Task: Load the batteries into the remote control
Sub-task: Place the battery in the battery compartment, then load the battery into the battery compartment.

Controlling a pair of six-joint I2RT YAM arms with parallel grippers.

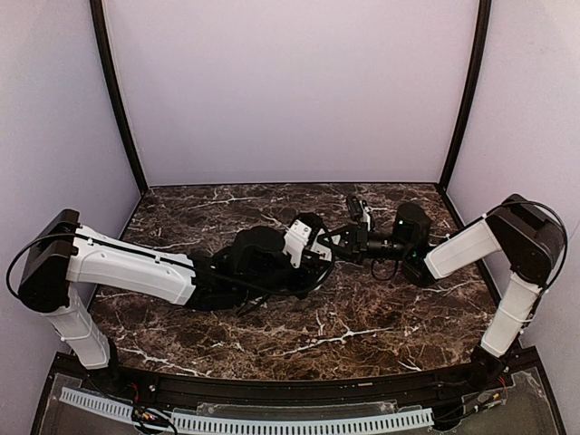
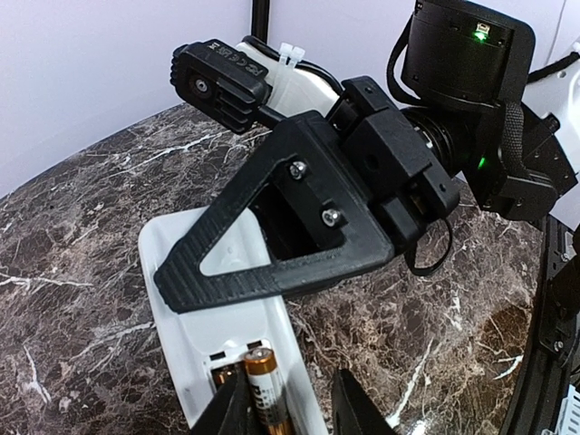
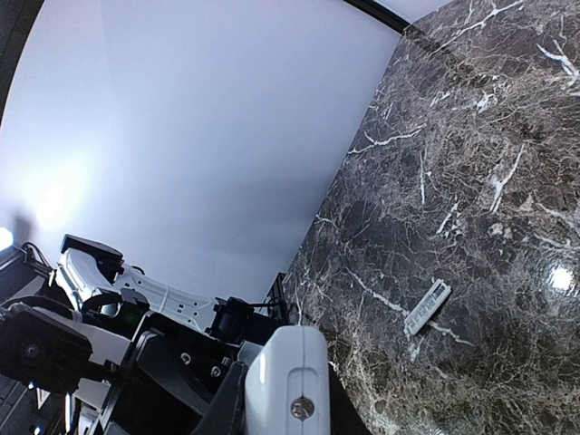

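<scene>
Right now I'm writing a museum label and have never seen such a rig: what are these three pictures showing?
Two robot arms, the left arm and the right arm, are bolted at a marble table. The overhead picture looks down on both; the other two come from cameras on each wrist. The right arm's jaws appear to pinch the remote control, back side up. The left arm's jaws straddle a battery in its open compartment; whether they grip it is unclear. A small flat white piece lies alone on the table.
</scene>
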